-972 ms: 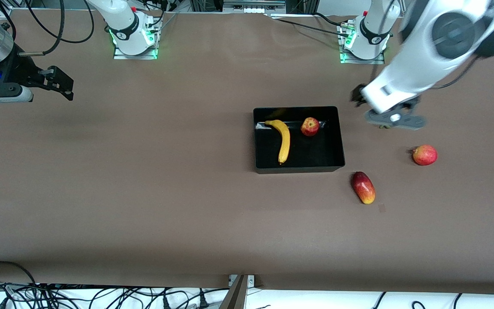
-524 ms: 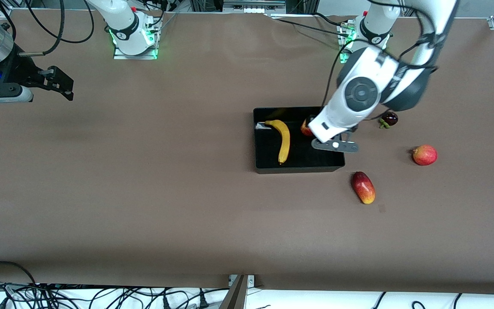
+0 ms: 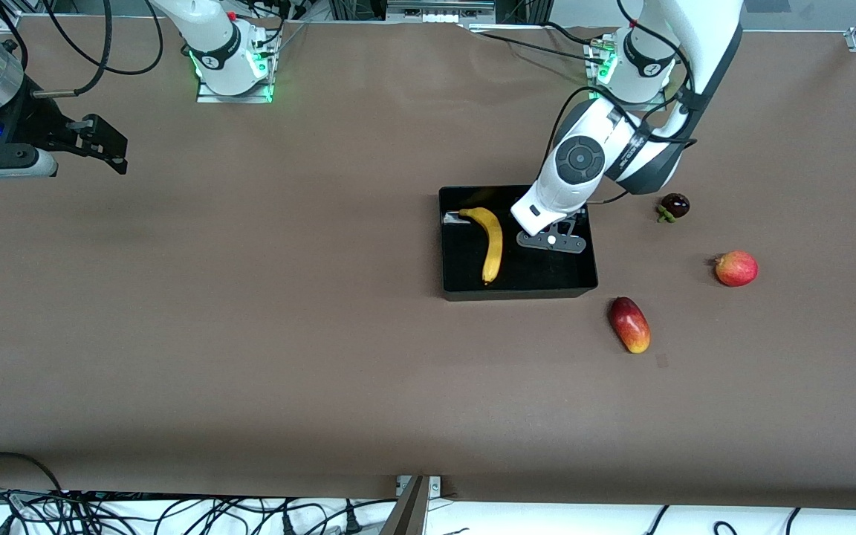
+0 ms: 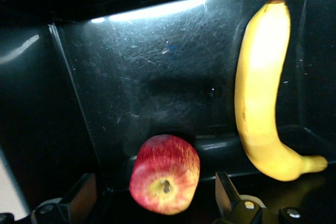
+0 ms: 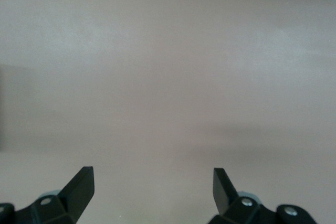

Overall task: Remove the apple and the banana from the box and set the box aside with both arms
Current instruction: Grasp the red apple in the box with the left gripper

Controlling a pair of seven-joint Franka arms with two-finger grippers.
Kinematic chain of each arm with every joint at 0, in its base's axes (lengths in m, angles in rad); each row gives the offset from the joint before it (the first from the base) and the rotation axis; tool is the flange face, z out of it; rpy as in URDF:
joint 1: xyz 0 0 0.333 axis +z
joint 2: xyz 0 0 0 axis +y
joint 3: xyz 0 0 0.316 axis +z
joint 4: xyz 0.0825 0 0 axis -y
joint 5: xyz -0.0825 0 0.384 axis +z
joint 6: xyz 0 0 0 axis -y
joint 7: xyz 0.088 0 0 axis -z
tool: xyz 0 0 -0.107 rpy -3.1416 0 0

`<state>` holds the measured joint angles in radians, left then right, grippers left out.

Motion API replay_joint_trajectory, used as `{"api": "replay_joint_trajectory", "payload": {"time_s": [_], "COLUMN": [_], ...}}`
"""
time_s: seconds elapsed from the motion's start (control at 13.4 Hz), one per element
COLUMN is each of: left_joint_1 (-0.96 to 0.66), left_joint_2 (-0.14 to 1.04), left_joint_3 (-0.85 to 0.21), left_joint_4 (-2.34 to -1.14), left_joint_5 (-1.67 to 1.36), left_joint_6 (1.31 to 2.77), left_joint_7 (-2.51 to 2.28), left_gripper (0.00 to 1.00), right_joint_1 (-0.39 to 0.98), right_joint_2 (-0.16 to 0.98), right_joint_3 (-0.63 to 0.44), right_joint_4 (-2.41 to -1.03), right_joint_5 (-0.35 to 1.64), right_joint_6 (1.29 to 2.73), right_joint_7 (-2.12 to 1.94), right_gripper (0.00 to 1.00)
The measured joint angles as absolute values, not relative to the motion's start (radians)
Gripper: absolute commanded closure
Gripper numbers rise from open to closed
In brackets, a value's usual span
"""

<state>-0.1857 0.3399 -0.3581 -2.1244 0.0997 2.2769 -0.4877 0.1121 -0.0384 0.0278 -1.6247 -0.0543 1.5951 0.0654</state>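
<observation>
The black box [image 3: 547, 276] sits mid-table, toward the left arm's end. The yellow banana [image 3: 493, 241] lies in it. In the front view the left arm covers the apple. My left gripper [image 3: 541, 225] is still above the apple. In the left wrist view my left gripper [image 4: 152, 182] is open, with the red-yellow apple [image 4: 165, 181] seen between its fingers and a gap on each side. The banana [image 4: 261, 87] lies beside it on the box floor [image 4: 157, 77]. My right gripper [image 3: 105, 145] waits open and empty over bare table at the right arm's end; it also shows in the right wrist view [image 5: 152, 176].
An oblong red-yellow mango [image 3: 629, 324] lies nearer to the front camera than the box. A round red fruit with a nub [image 3: 735, 268] and a small dark purple fruit [image 3: 674, 206] lie toward the left arm's end. Cables run along the front edge.
My left arm swung in from beside the box and came down over the apple, uncovering the dark purple fruit. The right arm has not moved.
</observation>
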Motion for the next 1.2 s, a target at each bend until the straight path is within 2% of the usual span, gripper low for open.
{"api": "replay_joint_trajectory", "payload": {"time_s": [0.45,0.6,0.82,0.9,0.97,1.2], "left_joint_1": [-0.186,-0.188,-0.197,-0.197,-0.197,-0.195], "left_joint_2": [0.388,0.390,0.391,0.389,0.389,0.386], "left_joint_3": [-0.358,-0.359,-0.360,-0.360,-0.360,-0.359], "left_joint_4": [-2.191,-2.193,-2.197,-2.197,-2.197,-2.186], "left_joint_5": [0.108,0.109,0.109,0.109,0.109,0.109], "left_joint_6": [2.397,2.399,2.399,2.398,2.398,2.396], "left_joint_7": [-0.491,-0.491,-0.492,-0.492,-0.492,-0.492], "left_gripper": [0.00,0.25,0.53,0.59,0.60,0.60], "right_joint_1": [0.112,0.112,0.112,0.112,0.112,0.112], "right_joint_2": [-0.038,-0.038,-0.038,-0.038,-0.038,-0.038], "right_joint_3": [0.028,0.028,0.028,0.028,0.028,0.028], "right_joint_4": [-1.625,-1.625,-1.625,-1.625,-1.625,-1.625], "right_joint_5": [-0.054,-0.054,-0.054,-0.054,-0.054,-0.054], "right_joint_6": [1.595,1.595,1.595,1.595,1.595,1.595], "right_joint_7": [0.065,0.065,0.065,0.065,0.065,0.065], "right_gripper": [0.00,0.00,0.00,0.00,0.00,0.00]}}
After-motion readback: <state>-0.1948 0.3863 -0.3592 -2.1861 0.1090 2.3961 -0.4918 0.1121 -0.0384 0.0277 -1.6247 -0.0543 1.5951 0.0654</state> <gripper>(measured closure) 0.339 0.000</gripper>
